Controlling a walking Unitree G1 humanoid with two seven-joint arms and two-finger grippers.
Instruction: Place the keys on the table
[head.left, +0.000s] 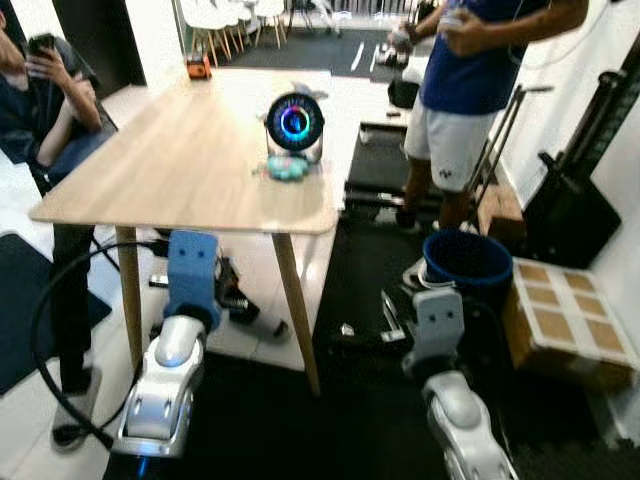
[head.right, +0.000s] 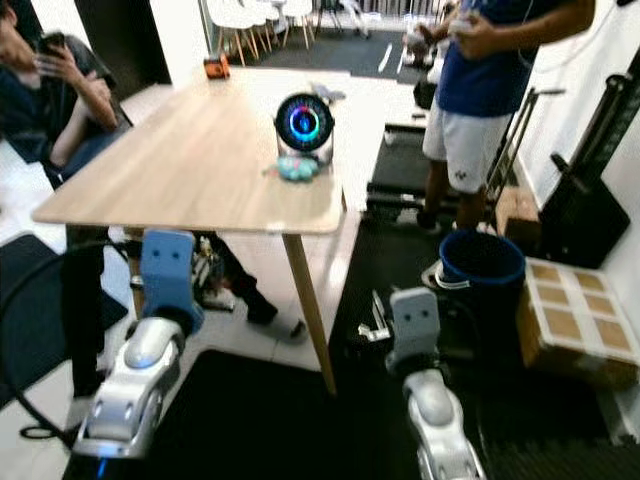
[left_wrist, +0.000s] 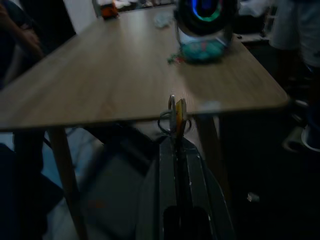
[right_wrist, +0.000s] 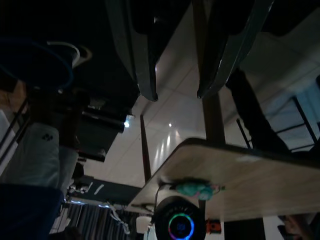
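Keys pinched in the left gripper, short of the table edge.

The left gripper (left_wrist: 176, 125) has its fingers pressed together on the keys (left_wrist: 175, 112) — ring and blades poke past the tips, facing the near edge of the pale wooden table (head.left: 170, 165). On the table stand a round glowing gadget (head.left: 295, 122) and a teal object (head.left: 287, 168). The right gripper (right_wrist: 177, 90) — fingers apart, holding nothing — hangs low near a blue bucket (head.left: 467, 262) on dark floor mats. One person (head.left: 45, 110) sits at the table's left; another (head.left: 470, 90) stands beyond.

You have a glowing round speaker (head.left: 295, 124), blue bucket (head.left: 467, 262), cardboard box (head.left: 565, 322), standing person (head.left: 480, 75), seated person (head.left: 45, 95).
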